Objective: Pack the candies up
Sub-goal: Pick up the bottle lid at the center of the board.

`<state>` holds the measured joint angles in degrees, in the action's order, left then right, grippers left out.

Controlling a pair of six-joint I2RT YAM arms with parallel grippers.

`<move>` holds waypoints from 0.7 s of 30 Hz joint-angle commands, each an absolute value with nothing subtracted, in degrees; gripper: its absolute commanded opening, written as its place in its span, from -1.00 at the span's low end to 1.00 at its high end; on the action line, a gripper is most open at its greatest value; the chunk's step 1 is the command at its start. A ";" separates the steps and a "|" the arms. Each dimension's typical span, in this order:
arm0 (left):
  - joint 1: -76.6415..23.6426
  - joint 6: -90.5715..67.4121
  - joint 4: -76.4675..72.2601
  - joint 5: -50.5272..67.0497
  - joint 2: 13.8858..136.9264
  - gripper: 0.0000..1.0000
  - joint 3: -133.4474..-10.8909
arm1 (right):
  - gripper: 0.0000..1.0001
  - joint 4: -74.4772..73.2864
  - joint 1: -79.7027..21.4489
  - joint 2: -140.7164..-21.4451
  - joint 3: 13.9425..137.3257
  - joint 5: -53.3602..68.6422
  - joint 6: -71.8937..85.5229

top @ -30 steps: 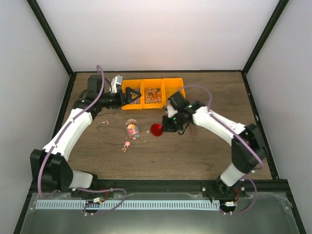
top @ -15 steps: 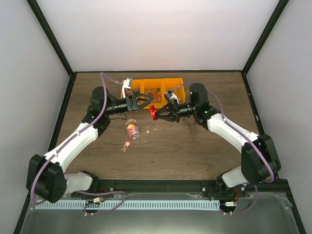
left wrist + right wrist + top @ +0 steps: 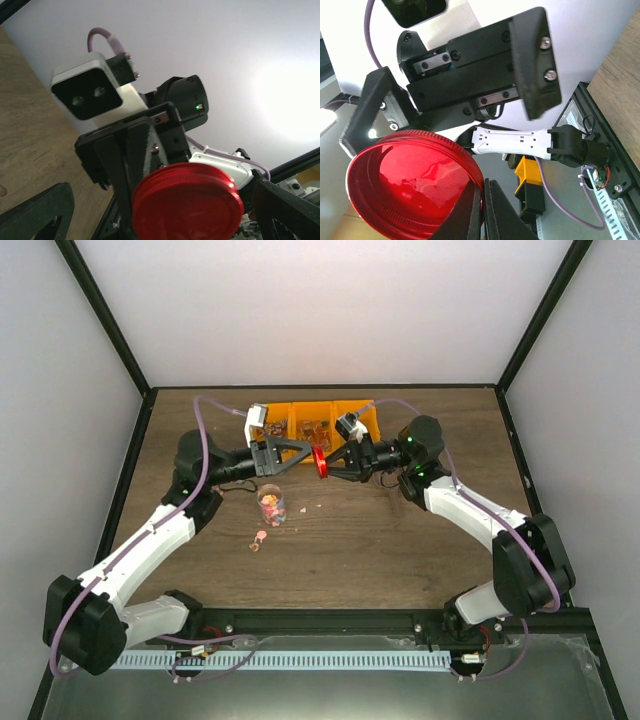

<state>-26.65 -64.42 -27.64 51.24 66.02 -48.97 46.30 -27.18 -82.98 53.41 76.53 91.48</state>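
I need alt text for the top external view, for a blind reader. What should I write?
The right gripper, shut on a red lid, holds it up to the open left gripper above a wooden table. A clear jar of candies stands on the near side of them, a few loose pieces beside it, orange bins behind.

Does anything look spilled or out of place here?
Yes: a few candies lie loose on the table near the open jar, as if spilled. The red lid is off, pinched in the right hand.

White arm links [image 3: 165, 530], black joints [image 3: 525, 562], purple cables [image 3: 200, 440], green status light [image 3: 198, 106], silver screws [image 3: 546, 44] on black left pincer [image 3: 306, 458].
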 commanded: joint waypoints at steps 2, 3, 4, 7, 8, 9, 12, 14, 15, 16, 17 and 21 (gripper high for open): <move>-27.58 -61.28 -23.29 49.62 65.62 0.98 -50.46 | -0.96 50.66 -27.07 -83.04 53.75 77.52 93.67; -27.72 -61.34 -23.43 49.31 65.45 0.92 -50.57 | -0.95 49.83 -27.07 -82.94 53.94 77.67 92.90; -27.78 -61.37 -23.68 49.23 65.39 0.85 -50.62 | -0.94 48.50 -27.07 -82.82 54.15 77.60 91.92; -27.93 -61.52 -23.95 49.69 65.63 0.75 -50.83 | -0.93 44.19 -27.07 -82.94 55.19 77.66 88.86; -27.92 -61.57 -23.94 49.87 65.77 0.75 -50.95 | -0.93 43.08 -27.07 -83.09 55.34 77.67 88.10; -27.95 -61.53 -23.91 49.92 65.74 0.75 -50.97 | -0.93 42.64 -27.11 -83.35 55.36 77.74 87.92; -28.03 -61.52 -23.82 49.91 65.74 0.76 -50.99 | -0.93 42.57 -27.09 -83.88 55.52 78.16 87.84; -28.16 -61.46 -23.82 49.97 65.89 0.75 -51.20 | -0.93 42.09 -27.12 -84.30 55.75 78.47 87.50; -28.23 -61.33 -23.88 50.21 66.10 0.75 -51.26 | -0.93 41.96 -27.05 -84.49 55.85 78.56 87.46; -28.40 -61.08 -24.13 50.68 66.29 0.75 -51.44 | -0.93 41.93 -27.09 -84.73 55.96 78.62 87.37; -28.58 -60.75 -24.12 51.12 66.54 0.75 -51.63 | -0.93 41.88 -27.08 -84.97 56.10 78.61 87.33; -29.02 -60.22 -22.76 51.49 67.20 0.65 -52.19 | -0.93 41.65 -27.07 -85.83 56.78 78.33 87.19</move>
